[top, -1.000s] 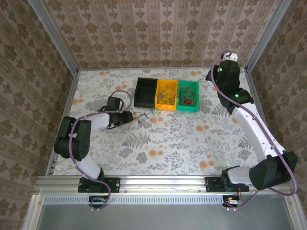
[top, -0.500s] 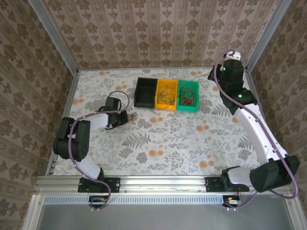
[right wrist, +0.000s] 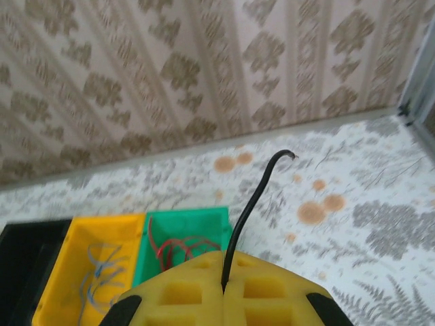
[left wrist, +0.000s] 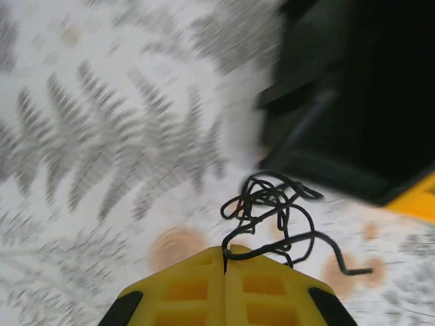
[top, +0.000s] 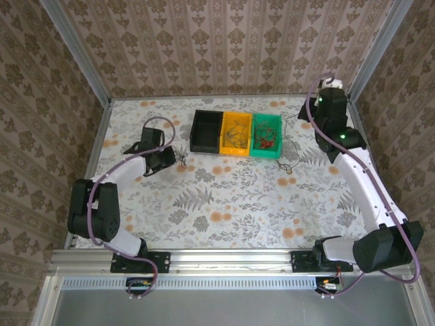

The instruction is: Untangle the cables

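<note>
We are judging both limp and light: left gripper pinching the dark tangle, right gripper pinching a strand near its end.

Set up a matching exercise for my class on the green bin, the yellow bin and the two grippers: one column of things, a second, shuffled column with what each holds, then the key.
Things
1. green bin
2. yellow bin
3. left gripper
4. right gripper

What it holds
A. a single dark cable, its free end standing up
B. red wires
C. a dark tangle of cable, close to the black bin
D. bluish wires

Pairs: 1-B, 2-D, 3-C, 4-A
</note>
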You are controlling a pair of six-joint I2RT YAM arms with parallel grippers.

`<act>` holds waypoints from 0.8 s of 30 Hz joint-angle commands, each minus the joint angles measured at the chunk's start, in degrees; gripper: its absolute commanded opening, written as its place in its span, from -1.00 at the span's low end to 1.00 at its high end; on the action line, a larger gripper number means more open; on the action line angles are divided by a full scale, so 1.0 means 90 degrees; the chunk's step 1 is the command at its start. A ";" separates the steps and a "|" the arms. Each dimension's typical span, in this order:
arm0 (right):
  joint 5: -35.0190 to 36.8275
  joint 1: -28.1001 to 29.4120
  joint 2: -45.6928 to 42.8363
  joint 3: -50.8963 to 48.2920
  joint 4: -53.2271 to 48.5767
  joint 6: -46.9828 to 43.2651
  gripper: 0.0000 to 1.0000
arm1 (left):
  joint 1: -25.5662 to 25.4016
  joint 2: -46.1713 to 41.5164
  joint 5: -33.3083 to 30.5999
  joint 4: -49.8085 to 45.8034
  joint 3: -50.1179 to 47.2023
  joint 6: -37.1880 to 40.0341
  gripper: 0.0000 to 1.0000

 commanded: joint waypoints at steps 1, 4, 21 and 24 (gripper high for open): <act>-0.0145 0.0039 -0.0036 -0.0239 0.0067 0.0192 -1.00 | -0.0220 -0.0140 0.0298 -0.0193 0.0712 0.0306 -1.00; -0.0202 0.0049 -0.0067 -0.0330 0.0142 0.0212 -1.00 | -0.0354 0.0161 0.0250 -0.0063 0.1214 0.0320 -1.00; -0.0229 0.1151 -0.0339 -0.0020 0.0186 -0.0986 -1.00 | -0.0728 0.1902 -0.0316 0.0761 0.2831 0.0081 0.20; 0.0187 0.1561 -0.0390 0.0180 0.0255 -0.1260 -1.00 | -0.0678 0.1558 -0.0576 0.0811 0.2459 0.0002 0.22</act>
